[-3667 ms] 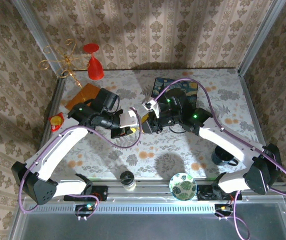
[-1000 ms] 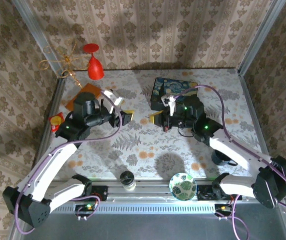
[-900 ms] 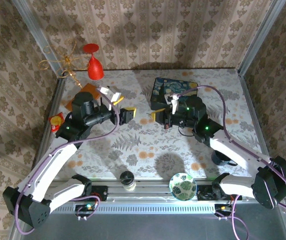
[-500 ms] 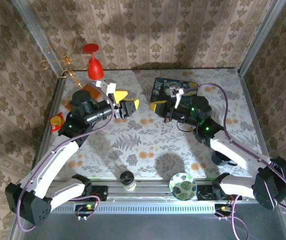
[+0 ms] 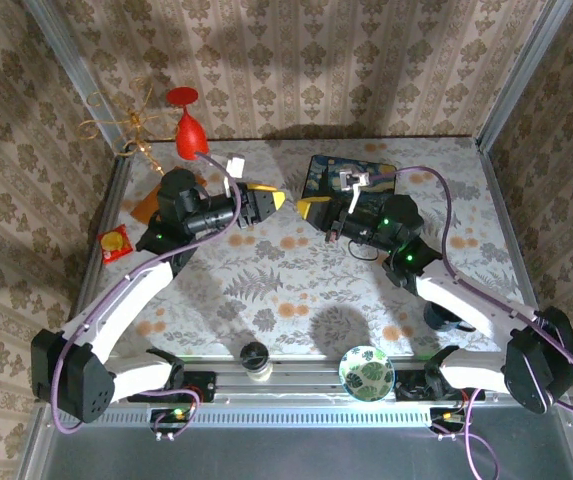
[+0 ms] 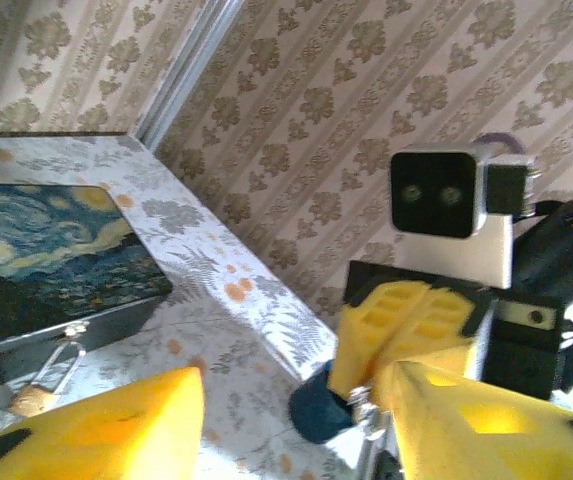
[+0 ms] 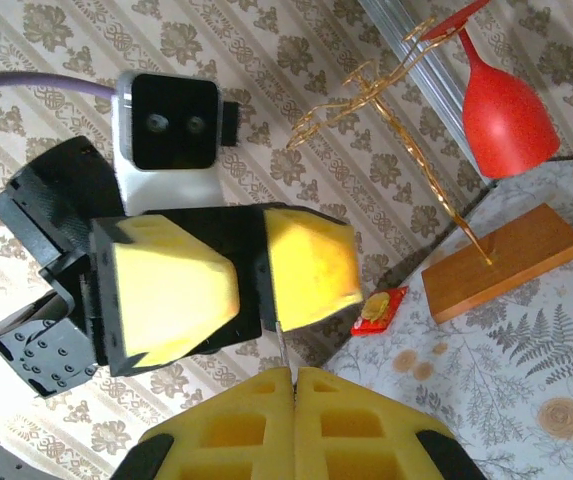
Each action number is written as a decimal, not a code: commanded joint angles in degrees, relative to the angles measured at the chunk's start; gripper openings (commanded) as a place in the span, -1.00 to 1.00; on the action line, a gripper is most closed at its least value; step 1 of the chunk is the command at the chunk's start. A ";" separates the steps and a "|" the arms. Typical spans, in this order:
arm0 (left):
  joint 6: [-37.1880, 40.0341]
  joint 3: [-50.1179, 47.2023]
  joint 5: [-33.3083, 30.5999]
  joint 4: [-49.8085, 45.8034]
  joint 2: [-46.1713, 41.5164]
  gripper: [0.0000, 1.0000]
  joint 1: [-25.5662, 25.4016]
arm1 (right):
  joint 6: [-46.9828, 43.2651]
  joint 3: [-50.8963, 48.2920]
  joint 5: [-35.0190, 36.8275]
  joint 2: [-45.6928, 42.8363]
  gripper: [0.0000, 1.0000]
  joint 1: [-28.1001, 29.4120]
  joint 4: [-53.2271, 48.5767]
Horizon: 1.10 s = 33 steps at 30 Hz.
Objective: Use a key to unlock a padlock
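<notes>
Top external: arms face tip to tip, left hand (image 5: 268,204) spread, right hand (image 5: 308,208) pinching the key (image 7: 281,350).

no readable text, labels or numbers

We have top cam high behind the bases (image 5: 181,383), looking down on the whole table (image 5: 296,290). Wrist cams ride close, facing each other: left's shows right gripper (image 6: 406,325), right's shows left gripper (image 7: 251,285); top covers both.

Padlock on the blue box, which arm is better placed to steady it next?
Probably left: the left gripper is open, empty and faces the padlock hanging on the box; the right gripper is shut on the key.
</notes>
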 commanded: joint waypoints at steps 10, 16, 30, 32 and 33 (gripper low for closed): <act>-3.65 -0.11 5.11 6.30 1.35 -0.20 -0.48 | 0.63 1.27 0.58 0.93 -1.00 0.58 3.12; -4.41 -0.37 6.13 7.32 2.74 -0.27 -0.51 | 0.50 1.34 0.68 0.59 -1.00 0.66 3.29; -7.57 -1.13 8.87 12.41 3.93 -0.41 -0.77 | 0.70 1.16 2.54 0.49 -1.00 0.66 4.26; -7.61 -1.19 8.91 12.57 4.02 -0.41 -0.78 | 0.84 1.16 3.01 0.58 -1.00 0.66 4.91; -7.70 -1.23 8.91 12.67 4.10 -0.41 -0.79 | 0.96 1.16 3.11 0.73 -1.00 0.67 5.26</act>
